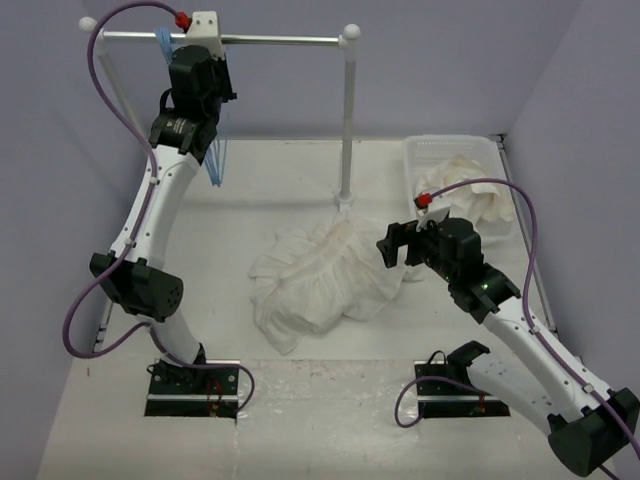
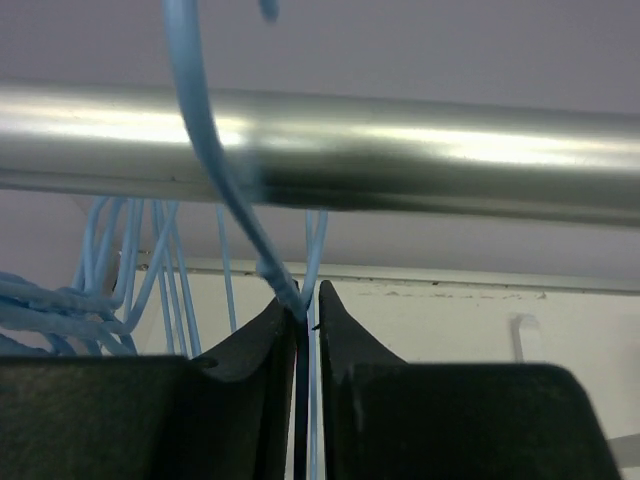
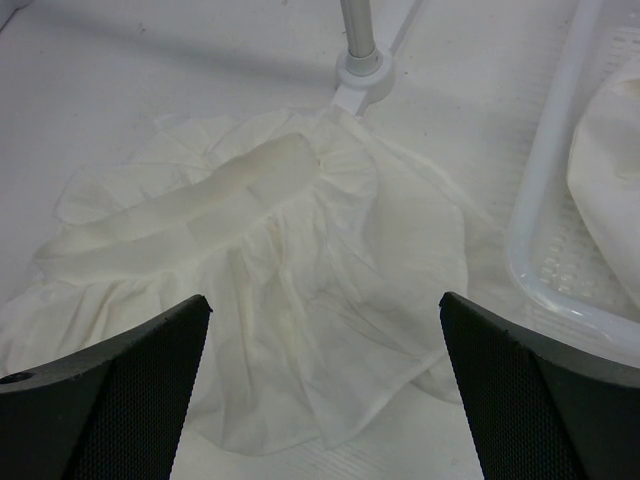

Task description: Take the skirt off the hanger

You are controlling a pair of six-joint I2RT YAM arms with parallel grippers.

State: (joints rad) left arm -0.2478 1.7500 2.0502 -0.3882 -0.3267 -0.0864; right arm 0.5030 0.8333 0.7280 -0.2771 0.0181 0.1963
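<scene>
I work on a white table boxed in by plain pale lavender walls at the back and both sides. At the far end stands a clothes rail, a shiny metal bar on white posts with ball tips. A white plastic tray sits in the far right corner. The light is soft and even.

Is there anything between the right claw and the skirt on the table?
Nothing visible. The open right claw faces the skirt directly; the rack's foot lies beyond the skirt, and the white tray is off to one side.
</scene>
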